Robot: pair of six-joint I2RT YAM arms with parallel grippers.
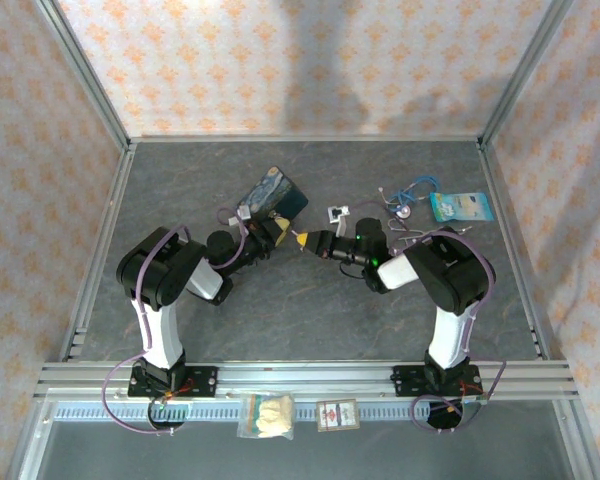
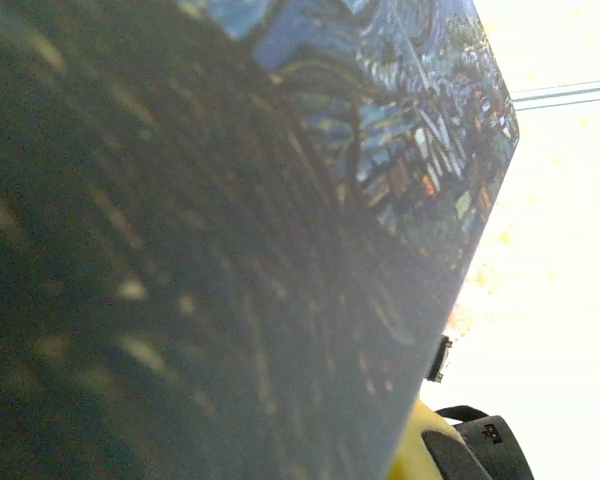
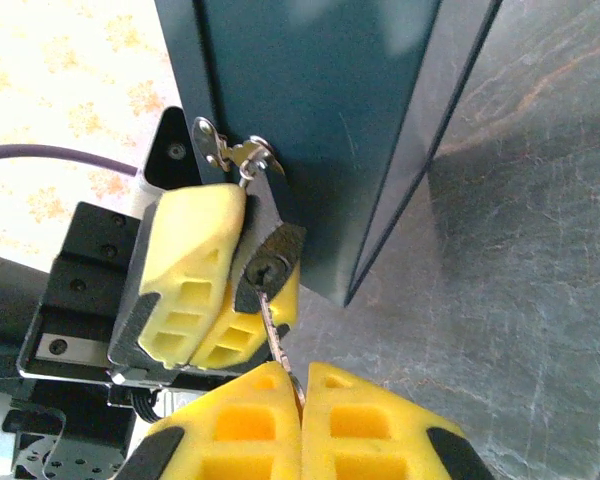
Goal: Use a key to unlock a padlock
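Note:
The padlock (image 3: pixel 270 265), small and dark, is pinched in my left gripper (image 3: pixel 245 250) with its keyhole facing the right wrist camera. Its thin silvery shackle (image 3: pixel 242 160) hooks through the hasp on the dark side of the painted blue tin (image 3: pixel 330 120). My right gripper (image 3: pixel 300 378) is shut on the key (image 3: pixel 278 335), whose toothed blade runs up to the keyhole with its tip in the slot. From above, the left gripper (image 1: pixel 278 237) and right gripper (image 1: pixel 302 241) meet tip to tip just below the tin (image 1: pixel 275 195). The tin's painted face (image 2: pixel 380 150) looms close in the left wrist view.
A blue cord bundle (image 1: pixel 405 195) and a pale blue packet (image 1: pixel 462 207) lie at the back right. A small white item (image 1: pixel 337 213) sits just behind the right gripper. Two small bags (image 1: pixel 267 415) rest on the front rail. Metal frame posts edge the table.

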